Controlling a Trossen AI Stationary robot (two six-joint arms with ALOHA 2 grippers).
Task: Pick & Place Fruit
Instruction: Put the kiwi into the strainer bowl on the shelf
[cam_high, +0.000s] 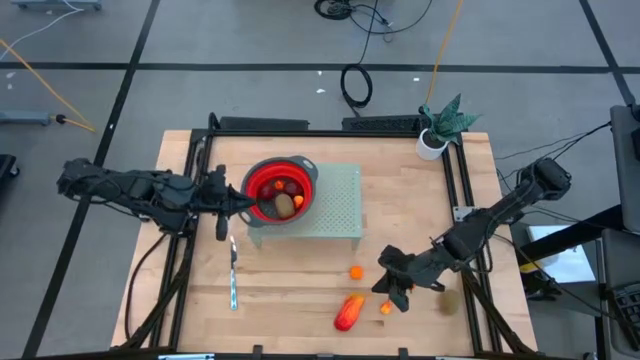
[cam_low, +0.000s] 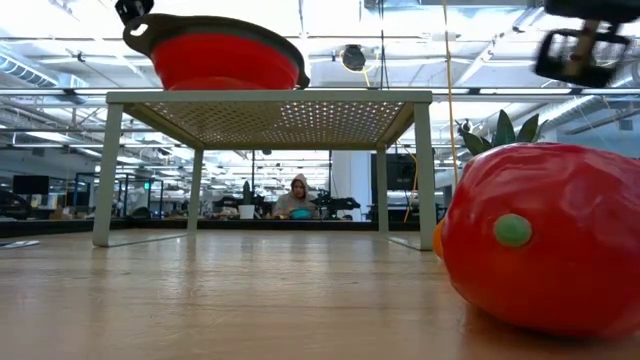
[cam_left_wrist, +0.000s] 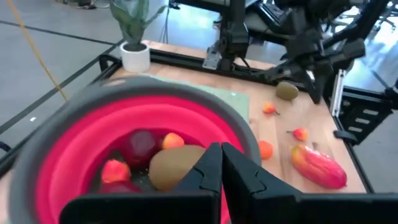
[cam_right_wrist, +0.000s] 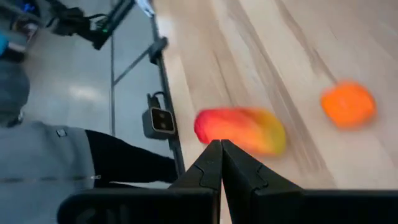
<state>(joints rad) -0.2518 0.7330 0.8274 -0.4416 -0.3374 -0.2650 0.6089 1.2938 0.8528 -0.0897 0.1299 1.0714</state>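
Note:
A red bowl with a grey rim (cam_high: 308, 175) stands on a pale green perforated stand (cam_high: 340, 205). It holds a brown-green oval (cam_left_wrist: 177, 165), two dark-red round fruits (cam_left_wrist: 140, 146) and small orange pieces. My left gripper (cam_high: 247, 205) is shut with nothing in it, over the bowl's left rim (cam_left_wrist: 155, 93). On the table near its front edge lie an elongated red-orange piece (cam_high: 348, 312), three small orange pieces (cam_high: 356, 271) (cam_high: 386, 308) and a brown-green oval (cam_high: 449, 300). My right gripper (cam_high: 393, 290) hangs shut and empty just right of the red-orange piece (cam_right_wrist: 239, 130).
A slim silver knife (cam_high: 232, 280) lies on the wood left of the stand's near edge. A small potted plant (cam_high: 432, 143) stands at the far right corner. Black rails run along the table's left and right sides. The low view shows the red-orange piece (cam_low: 540, 250) close up.

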